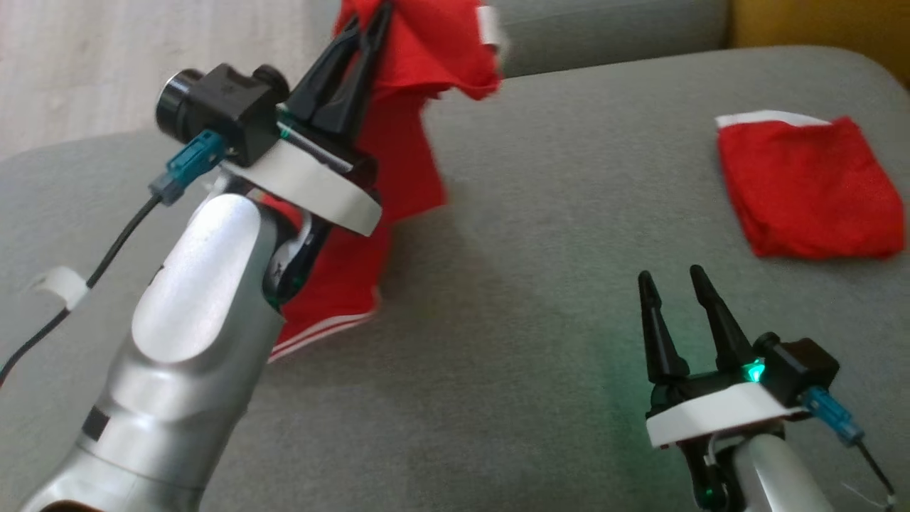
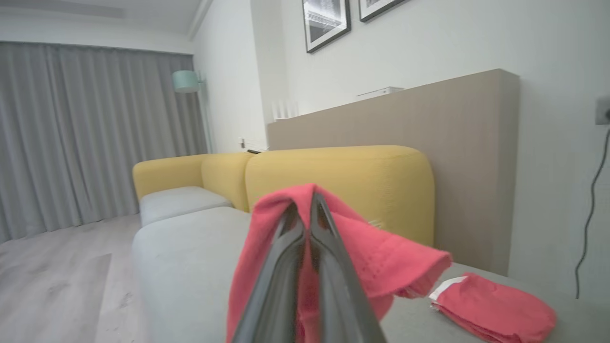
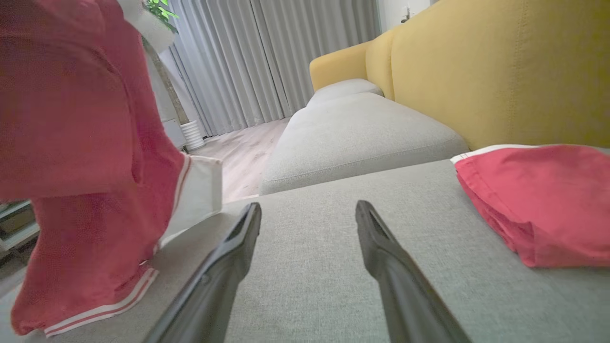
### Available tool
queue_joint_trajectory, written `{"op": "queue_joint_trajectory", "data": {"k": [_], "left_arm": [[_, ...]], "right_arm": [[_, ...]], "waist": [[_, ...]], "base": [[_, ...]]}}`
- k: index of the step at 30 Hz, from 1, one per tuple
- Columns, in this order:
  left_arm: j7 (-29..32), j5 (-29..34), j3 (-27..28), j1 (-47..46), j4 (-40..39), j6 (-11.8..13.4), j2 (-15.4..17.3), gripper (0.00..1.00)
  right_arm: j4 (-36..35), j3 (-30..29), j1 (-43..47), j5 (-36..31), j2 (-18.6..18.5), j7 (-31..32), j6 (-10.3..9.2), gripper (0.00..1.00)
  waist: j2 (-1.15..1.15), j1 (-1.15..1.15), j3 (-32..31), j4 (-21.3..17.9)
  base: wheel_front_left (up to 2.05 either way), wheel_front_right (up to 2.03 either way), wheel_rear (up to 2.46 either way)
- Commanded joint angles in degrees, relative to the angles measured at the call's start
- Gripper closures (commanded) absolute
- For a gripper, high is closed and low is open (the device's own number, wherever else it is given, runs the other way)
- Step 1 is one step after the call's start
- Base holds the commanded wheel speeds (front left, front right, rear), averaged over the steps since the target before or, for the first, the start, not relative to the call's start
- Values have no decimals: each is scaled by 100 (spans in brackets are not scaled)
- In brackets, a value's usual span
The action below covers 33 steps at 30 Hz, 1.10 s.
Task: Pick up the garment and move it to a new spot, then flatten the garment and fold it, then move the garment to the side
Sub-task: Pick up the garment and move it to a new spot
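A red garment [image 1: 398, 163] with white stripes at its hem hangs from my left gripper [image 1: 366, 25], which is raised above the grey sofa seat and shut on the cloth. In the left wrist view the cloth [image 2: 371, 252] drapes over both closed fingers [image 2: 333, 281]. The hanging garment [image 3: 90, 190] reaches down to the cushion at the left of the right wrist view. My right gripper [image 1: 668, 281] stands open low over the seat, with nothing between its fingers [image 3: 224, 267].
A second red garment [image 1: 807, 188], folded, lies on the grey seat cushion [image 1: 540, 270] at the right; the same folded garment [image 3: 538, 200] is just right of my right gripper. A yellow backrest [image 2: 343, 186] runs behind the seat. Wood floor [image 2: 57, 286] lies beyond the cushion's edge.
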Motion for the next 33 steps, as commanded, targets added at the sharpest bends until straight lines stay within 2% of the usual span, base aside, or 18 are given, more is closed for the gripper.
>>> {"op": "queue_joint_trajectory", "data": {"k": [1, 6, 11, 12, 13, 14, 20, 24, 29, 33], "left_arm": [[60, -15, 161, -330, -272, 34, 159, 100], [277, -2, 67, -331, -454, 146, 100, 100], [248, 93, -21, -381, -179, 316, -49, 100], [224, 116, -66, -373, -104, 337, -102, 90], [207, 125, -125, -347, -27, 347, -169, 54], [191, 135, -202, -304, 45, 349, -243, 0], [76, 154, -747, 90, 282, 287, -539, 0], [0, 126, -1147, 404, 357, 208, -623, 0], [-238, 61, -935, 418, 400, 326, -466, 0], [-440, 78, -624, 427, 409, 518, -105, 0]], "right_arm": [[-204, 175, -247, 37, -24, -62, -4, 0], [-268, 323, -384, 135, -24, -62, -4, 0], [-332, 479, -516, 209, -24, -62, -4, 0], [-341, 495, -531, 223, -24, -62, -4, 0], [-350, 495, -538, 239, -24, -62, -4, 0], [-358, 487, -538, 254, -24, -62, -4, 0], [-358, 436, -504, 271, -24, -62, -4, 0], [-337, 353, -489, 219, -24, -62, -4, 0], [-323, 231, -436, 100, -24, -62, -4, 0], [-303, 131, -354, 16, -24, -62, -4, 0]], "waist": [[0, 1, 54, -181], [0, 1, 245, -598], [0, 1, 470, -1005], [0, 1, 501, -1070], [0, 1, 524, -1121], [0, 1, 541, -1160], [0, 1, 533, -1206], [0, 1, 438, -1061], [0, 1, 255, -687], [0, 1, 119, -310]], "base": [[0, 0, 0], [0, 0, 0], [0, 0, 0], [0, 0, 0], [0, 0, 0], [0, 0, 0], [0, 0, 0], [0, 0, 0], [0, 0, 0], [0, 0, 0]]}}
